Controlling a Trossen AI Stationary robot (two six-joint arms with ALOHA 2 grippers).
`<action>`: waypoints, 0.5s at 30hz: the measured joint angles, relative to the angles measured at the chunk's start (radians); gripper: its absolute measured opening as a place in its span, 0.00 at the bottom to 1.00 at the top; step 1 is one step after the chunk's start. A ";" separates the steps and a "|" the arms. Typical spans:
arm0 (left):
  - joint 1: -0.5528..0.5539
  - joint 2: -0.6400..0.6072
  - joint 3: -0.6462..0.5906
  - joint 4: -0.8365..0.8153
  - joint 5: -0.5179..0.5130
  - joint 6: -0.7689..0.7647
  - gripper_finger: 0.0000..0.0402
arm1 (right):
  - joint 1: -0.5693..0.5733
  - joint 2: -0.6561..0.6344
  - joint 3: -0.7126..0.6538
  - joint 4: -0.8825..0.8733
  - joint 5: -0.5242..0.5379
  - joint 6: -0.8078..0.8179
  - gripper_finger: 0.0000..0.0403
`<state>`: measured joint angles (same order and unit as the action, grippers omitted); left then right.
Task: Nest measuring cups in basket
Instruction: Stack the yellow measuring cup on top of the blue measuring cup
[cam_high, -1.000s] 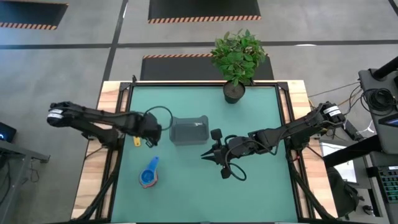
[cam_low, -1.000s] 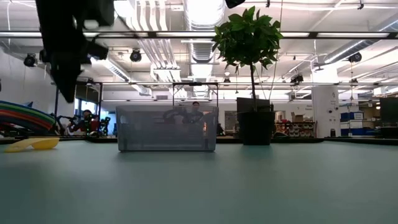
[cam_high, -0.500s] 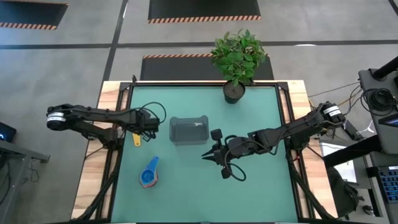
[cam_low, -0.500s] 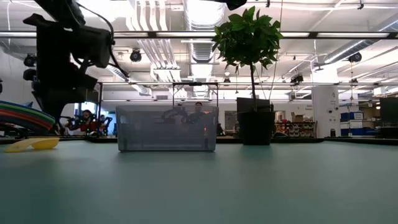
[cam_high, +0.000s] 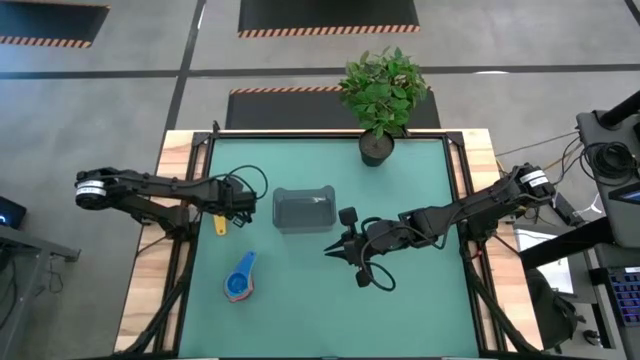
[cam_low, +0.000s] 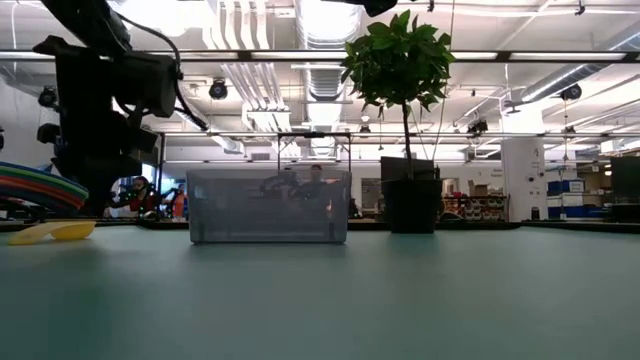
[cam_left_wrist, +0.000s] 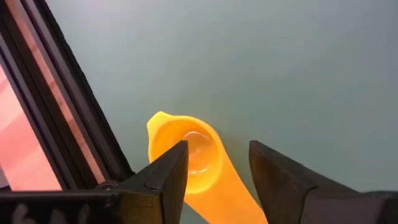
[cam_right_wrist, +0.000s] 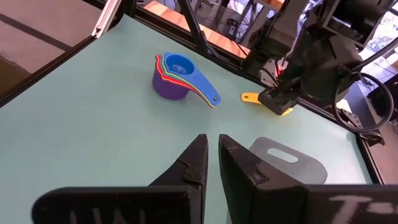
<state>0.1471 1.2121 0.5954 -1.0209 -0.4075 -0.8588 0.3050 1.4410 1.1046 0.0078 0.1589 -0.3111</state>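
Left tool (cam_left_wrist: 217, 165) low over the yellow cup (cam_left_wrist: 189, 155) near the worktop's (cam_high: 300, 300) left edge, fingers (cam_left_wrist: 163, 177) parted and straddling the cup's handle, not gripping; cup lies flat on the mat. Black frame rail (cam_left_wrist: 59, 124) runs just beside the cup, so little room on that side; open mat on the other. Basket (cam_high: 304, 209) sits mid-worktop, just right of the left tool (cam_high: 243, 203), a small gap between them. Stack of nested cups (cam_high: 240, 281), blue on top, lies nearer the front left, apart from yellow cup (cam_high: 220, 223) and basket, free mat all round. Right tool (cam_high: 335, 252) rests right of the basket toward the front, fingers nearly together, holding nothing (cam_right_wrist: 211, 158). Plant pot (cam_high: 376, 148) at the far edge, well apart from the basket. Front half of the worktop is mostly open.
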 joint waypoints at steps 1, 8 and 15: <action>0.001 0.000 -0.006 0.003 0.000 -0.001 0.38 | 0.000 0.000 0.000 0.000 0.000 0.000 0.06; 0.001 0.000 -0.057 0.064 -0.004 -0.021 0.34 | 0.000 0.000 0.000 -0.002 0.000 0.000 0.07; 0.000 0.000 -0.071 0.078 -0.023 -0.041 0.25 | 0.000 0.000 0.000 -0.002 0.000 0.000 0.07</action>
<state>0.1475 1.2121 0.5244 -0.9427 -0.4301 -0.8997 0.3050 1.4410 1.1046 0.0059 0.1589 -0.3107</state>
